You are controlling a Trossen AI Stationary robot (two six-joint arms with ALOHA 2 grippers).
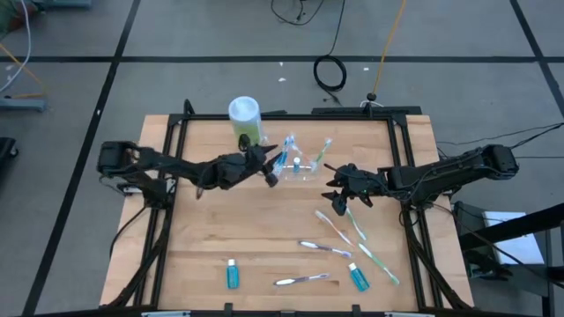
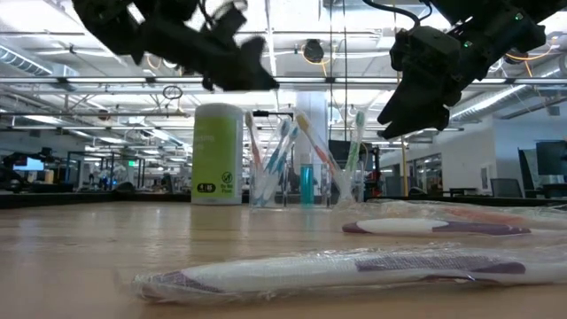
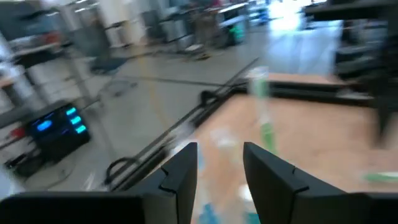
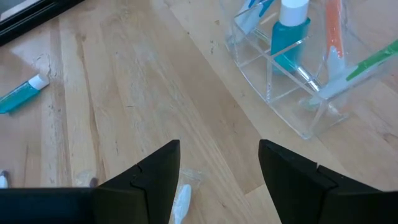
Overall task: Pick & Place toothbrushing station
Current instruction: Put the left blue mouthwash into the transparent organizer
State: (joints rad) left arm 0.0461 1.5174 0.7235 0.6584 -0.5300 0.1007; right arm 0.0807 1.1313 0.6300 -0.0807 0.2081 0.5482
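Right gripper point(image 1: 339, 187) hangs above the table with fingers spread wide and nothing between them. A wrapped toothbrush point(image 4: 180, 202) lies just below its fingertips. The clear plastic organizer point(image 4: 292, 74), holding a blue tube point(image 4: 289, 37) and several brushes, stands ahead of it. Left gripper point(image 1: 271, 167) is raised just beside the organizer, fingers apart, holding nothing. The green canister point(image 1: 246, 119) stands beyond it.
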